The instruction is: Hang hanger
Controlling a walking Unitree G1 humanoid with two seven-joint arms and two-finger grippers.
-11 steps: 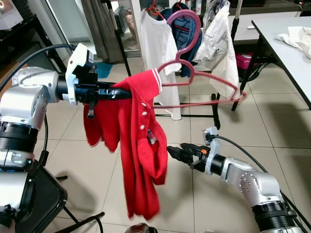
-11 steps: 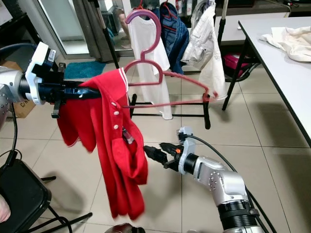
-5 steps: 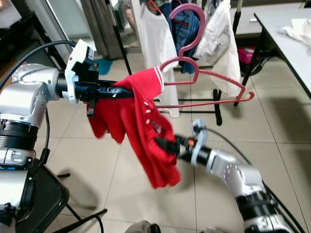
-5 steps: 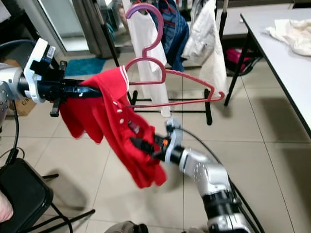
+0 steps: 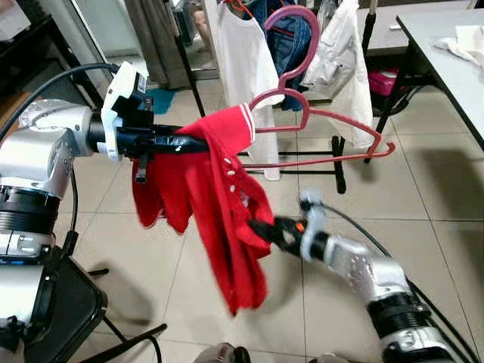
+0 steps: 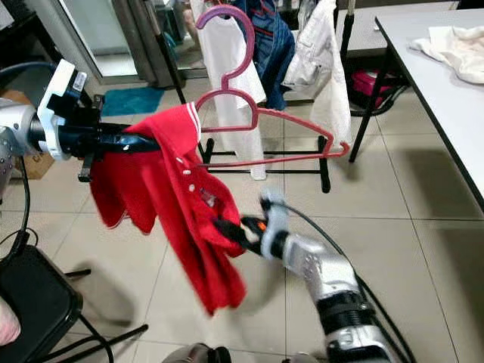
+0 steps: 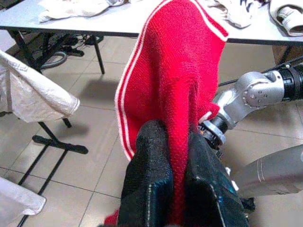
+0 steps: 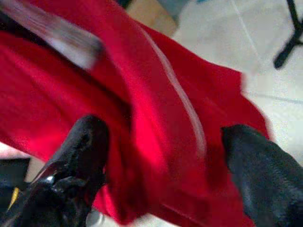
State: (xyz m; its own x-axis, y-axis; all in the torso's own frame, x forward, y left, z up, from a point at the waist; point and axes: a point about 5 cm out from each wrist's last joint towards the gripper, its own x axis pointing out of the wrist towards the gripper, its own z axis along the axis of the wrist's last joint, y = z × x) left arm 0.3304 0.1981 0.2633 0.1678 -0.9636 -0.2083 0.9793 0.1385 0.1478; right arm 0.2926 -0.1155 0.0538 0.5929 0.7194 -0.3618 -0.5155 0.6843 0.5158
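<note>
The left arm (image 5: 45, 151) is built of rounded silver segments joined by black ribbed rings, and ends in a boxy white wrist housing (image 5: 121, 110) with black fittings. A thick black cable (image 5: 53, 87) loops from that housing back over the arm. The left gripper (image 7: 177, 184) has two long black fingers with a rough, matte surface. The right arm (image 5: 363, 268) is silver too, dotted with small dark screw holes, with a black ribbed joint and a black cable along it. An orange mark sits by the right gripper (image 5: 268, 228), whose fingers (image 8: 85, 142) are black and rounded.
</note>
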